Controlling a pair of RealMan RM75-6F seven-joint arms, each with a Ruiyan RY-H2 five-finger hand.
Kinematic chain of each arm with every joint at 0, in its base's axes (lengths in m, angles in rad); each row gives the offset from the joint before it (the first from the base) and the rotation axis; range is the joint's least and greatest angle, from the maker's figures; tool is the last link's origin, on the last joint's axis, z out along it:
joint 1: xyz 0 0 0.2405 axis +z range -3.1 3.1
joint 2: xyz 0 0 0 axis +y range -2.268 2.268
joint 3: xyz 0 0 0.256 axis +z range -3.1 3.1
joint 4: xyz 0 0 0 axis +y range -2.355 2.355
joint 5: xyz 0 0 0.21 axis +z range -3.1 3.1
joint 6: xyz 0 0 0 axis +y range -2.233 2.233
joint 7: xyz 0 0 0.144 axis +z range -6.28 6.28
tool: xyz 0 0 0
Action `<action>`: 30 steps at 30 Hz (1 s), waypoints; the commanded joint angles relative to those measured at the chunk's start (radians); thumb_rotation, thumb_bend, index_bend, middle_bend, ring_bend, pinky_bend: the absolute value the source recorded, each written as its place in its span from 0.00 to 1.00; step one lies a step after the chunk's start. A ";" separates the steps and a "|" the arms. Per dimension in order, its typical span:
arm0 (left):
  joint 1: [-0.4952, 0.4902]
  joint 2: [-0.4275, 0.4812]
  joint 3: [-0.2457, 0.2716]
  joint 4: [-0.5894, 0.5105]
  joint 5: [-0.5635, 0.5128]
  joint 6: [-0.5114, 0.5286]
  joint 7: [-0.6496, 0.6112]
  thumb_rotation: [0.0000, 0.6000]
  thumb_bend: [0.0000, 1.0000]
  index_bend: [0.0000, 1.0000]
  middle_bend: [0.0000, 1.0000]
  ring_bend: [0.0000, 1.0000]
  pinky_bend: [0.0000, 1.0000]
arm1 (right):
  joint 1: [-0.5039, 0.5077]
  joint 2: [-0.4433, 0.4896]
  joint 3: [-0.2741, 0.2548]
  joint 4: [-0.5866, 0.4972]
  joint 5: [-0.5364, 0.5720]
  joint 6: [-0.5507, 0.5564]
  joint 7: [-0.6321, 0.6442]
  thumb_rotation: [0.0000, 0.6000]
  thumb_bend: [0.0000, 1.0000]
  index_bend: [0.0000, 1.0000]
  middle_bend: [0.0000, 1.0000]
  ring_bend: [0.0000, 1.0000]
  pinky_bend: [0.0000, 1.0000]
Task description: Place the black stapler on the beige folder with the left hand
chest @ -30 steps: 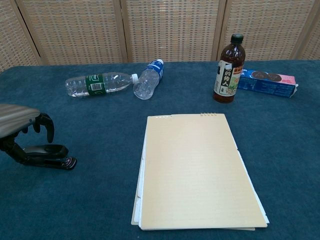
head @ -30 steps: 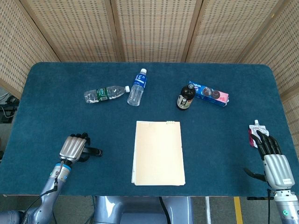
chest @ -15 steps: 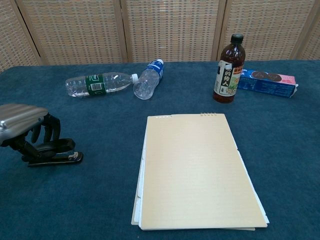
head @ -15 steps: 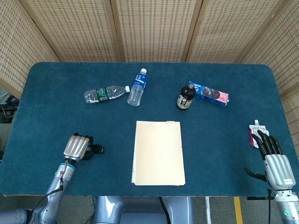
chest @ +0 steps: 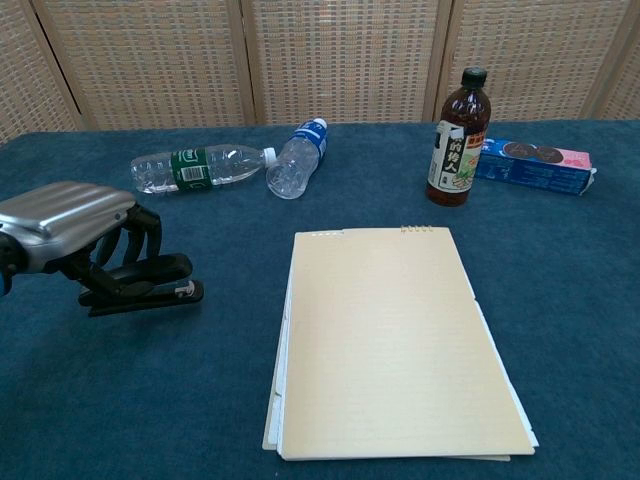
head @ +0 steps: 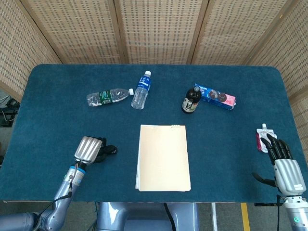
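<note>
Beige folder [chest: 395,345] flat on blue table [head: 57,96], near front edge, centre. Left of it, apart: left hand [chest: 75,225] gripping black stapler [chest: 145,290], fingers curled over top; stapler appears at or just above cloth, contact unclear. Open cloth between stapler and folder. Right hand [head: 284,166] at right edge, fingers apart, holding nothing; small pouch [head: 262,139] at fingertips. Further back: two water bottles [chest: 235,165] lying down, dark bottle [chest: 457,125] upright, biscuit box [chest: 535,165] beside it.
</note>
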 commanded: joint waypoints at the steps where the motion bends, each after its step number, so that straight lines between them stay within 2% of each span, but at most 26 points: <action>1: -0.034 -0.004 -0.023 -0.039 0.006 -0.007 0.041 1.00 0.57 0.82 0.60 0.59 0.58 | -0.001 0.001 0.001 0.000 0.001 0.001 0.001 1.00 0.10 0.00 0.00 0.00 0.00; 6: -0.108 -0.028 -0.083 -0.084 -0.016 -0.028 0.118 1.00 0.57 0.82 0.60 0.59 0.58 | -0.002 0.006 0.005 0.003 0.010 0.000 0.017 1.00 0.10 0.00 0.00 0.00 0.00; 12: -0.172 -0.067 -0.123 -0.086 -0.074 -0.046 0.195 1.00 0.57 0.82 0.60 0.59 0.58 | -0.001 0.008 0.008 0.008 0.018 -0.004 0.029 1.00 0.10 0.01 0.00 0.00 0.00; 16: -0.243 -0.139 -0.151 -0.061 -0.113 -0.075 0.241 1.00 0.57 0.82 0.60 0.59 0.57 | 0.000 0.010 0.008 0.011 0.019 -0.008 0.044 1.00 0.10 0.01 0.00 0.00 0.00; 23: -0.326 -0.279 -0.146 0.046 -0.123 -0.082 0.273 1.00 0.57 0.79 0.59 0.59 0.56 | -0.005 0.022 0.017 0.019 0.031 -0.002 0.099 1.00 0.10 0.01 0.00 0.00 0.00; 30: -0.379 -0.368 -0.142 0.115 -0.145 -0.096 0.296 1.00 0.55 0.78 0.58 0.59 0.56 | -0.007 0.032 0.026 0.030 0.046 -0.001 0.133 1.00 0.10 0.01 0.00 0.00 0.00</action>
